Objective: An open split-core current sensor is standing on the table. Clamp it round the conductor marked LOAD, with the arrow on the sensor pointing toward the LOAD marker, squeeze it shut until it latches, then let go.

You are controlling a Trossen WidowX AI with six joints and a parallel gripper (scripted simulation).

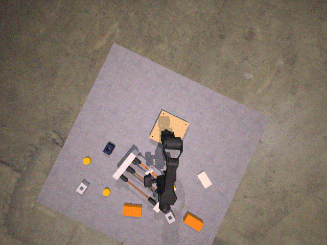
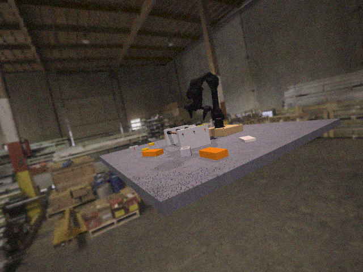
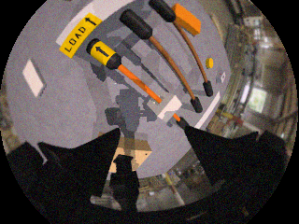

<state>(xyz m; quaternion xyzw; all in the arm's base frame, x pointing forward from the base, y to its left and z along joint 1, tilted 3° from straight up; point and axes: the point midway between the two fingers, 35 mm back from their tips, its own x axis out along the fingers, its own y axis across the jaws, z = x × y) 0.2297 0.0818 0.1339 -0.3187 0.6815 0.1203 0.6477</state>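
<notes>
Wrist view: gripper wide apart above the LOAD conductor.

The jointed black robot arm rises from its wooden base plate, arches over and reaches out past it; its black parallel-jaw gripper points downward, higher than that plate, fingers spread wide and holding nothing.

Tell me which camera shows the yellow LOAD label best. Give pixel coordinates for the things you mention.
The wrist view: the LOAD label [image 3: 80, 35] faces it, lettering and arrow readable. From the top, the arm hides most of it; the exterior shows only yellow slivers, nothing legible.
</notes>
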